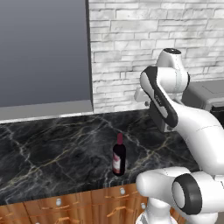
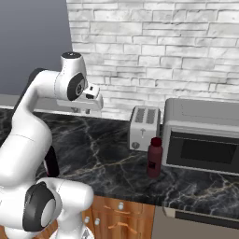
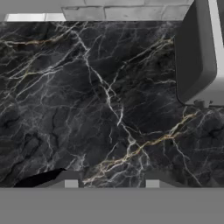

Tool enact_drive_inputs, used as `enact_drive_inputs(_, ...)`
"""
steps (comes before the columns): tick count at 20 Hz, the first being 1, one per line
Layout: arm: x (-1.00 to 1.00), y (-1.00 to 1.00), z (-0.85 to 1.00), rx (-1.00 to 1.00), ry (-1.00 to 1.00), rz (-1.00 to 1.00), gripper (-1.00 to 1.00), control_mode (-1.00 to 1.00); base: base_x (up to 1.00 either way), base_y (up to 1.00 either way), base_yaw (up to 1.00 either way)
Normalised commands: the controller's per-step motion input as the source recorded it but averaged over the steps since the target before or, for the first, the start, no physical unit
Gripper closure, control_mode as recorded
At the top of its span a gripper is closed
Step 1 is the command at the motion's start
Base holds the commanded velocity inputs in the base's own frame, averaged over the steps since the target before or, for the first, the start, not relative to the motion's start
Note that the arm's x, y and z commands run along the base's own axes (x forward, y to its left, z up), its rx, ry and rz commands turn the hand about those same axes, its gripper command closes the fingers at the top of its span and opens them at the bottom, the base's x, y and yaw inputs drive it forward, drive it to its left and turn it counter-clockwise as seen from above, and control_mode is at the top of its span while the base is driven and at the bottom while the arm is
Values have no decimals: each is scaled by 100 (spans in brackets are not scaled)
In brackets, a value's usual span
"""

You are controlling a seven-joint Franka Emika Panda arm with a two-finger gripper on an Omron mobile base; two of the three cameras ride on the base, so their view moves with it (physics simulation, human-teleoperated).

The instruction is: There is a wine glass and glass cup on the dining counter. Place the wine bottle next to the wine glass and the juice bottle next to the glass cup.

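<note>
Black marble with white and gold veins lies directly under the gripper (image 3: 108, 181), whose two fingertips stand apart with nothing between them: the jaws are open and empty, hovering above bare counter (image 3: 87, 96). Ahead and to one side of the jaws sits the grey toaster (image 3: 202, 57), close enough that a careless swing could clip it. From the left base camera the wine bottle (image 1: 119, 155) stands upright near the counter's front edge, below and well short of the hand; from the right, the juice bottle (image 2: 154, 157) stands just in front of the toaster, beside the microwave (image 2: 201, 140). A descent off-centre would likely tip the slim wine bottle over the edge; the stubby one leaves little finger room. Its dark label carries no legible writing.
</note>
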Motion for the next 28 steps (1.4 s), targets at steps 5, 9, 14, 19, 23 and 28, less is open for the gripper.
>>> enact_drive_inputs(5,-6,1,0,0,0,1,-100,-100,0,0,0)
enact_drive_inputs(9,-30,1,0,0,-12,5,-100,-100,0,0,0)
enact_drive_inputs(14,-42,6,0,0,-30,12,-100,-100,0,0,0)
enact_drive_inputs(19,-41,12,0,0,-18,39,-100,-100,0,0,0)
enact_drive_inputs(23,-28,5,-1,9,-2,45,-100,-100,0,0,0)
enact_drive_inputs(28,-22,0,0,13,0,49,-100,-100,0,0,0)
